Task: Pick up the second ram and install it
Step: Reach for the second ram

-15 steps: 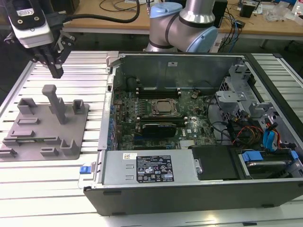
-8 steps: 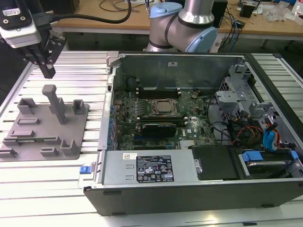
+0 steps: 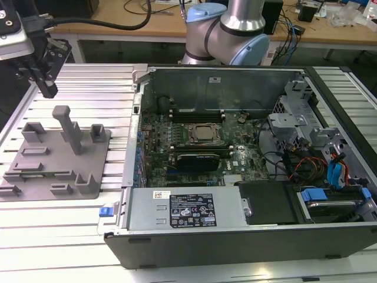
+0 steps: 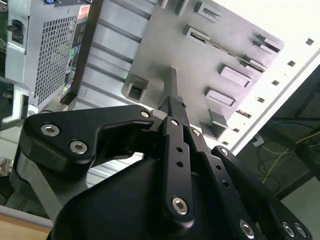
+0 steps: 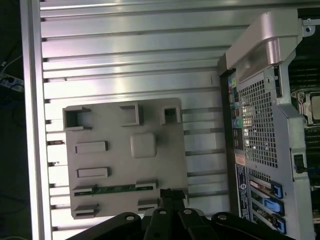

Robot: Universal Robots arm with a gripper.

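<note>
Ribbed aluminium table (image 3: 65, 236) carries the whole setup, with wooden benches and loose cables behind it. On the exterior view's left lies a grey fixture plate (image 3: 56, 159) with a tall post (image 3: 69, 127) and several low pockets and clips. On the exterior view's right stands an open computer case (image 3: 235, 73). Inside it show the motherboard with its CPU socket (image 3: 203, 134), black memory slots (image 3: 197, 112), a black expansion card (image 3: 200, 159), a labelled power supply (image 3: 182, 209) along the case's near wall, and blue drive latches (image 3: 334, 174) by its right-hand wall.

The robot arm (image 3: 235, 29) rises behind the case. Its gripper (image 3: 48, 89) hangs in the air above the table's far left corner, clear of the fixture plate and touching nothing. In both wrist views the gripper (image 4: 173, 74) (image 5: 172, 195) has its black fingers (image 4: 175, 115) drawn together to a narrow tip with nothing between them.

The second ram (image 5: 107, 189) shows in the first wrist view as a thin green stick standing on edge in the fixture plate. It is seated between two end clips, one row in from the plate's edge farthest from the three open-topped pockets (image 5: 132, 114). It is not in the case and the gripper is not touching it.
</note>
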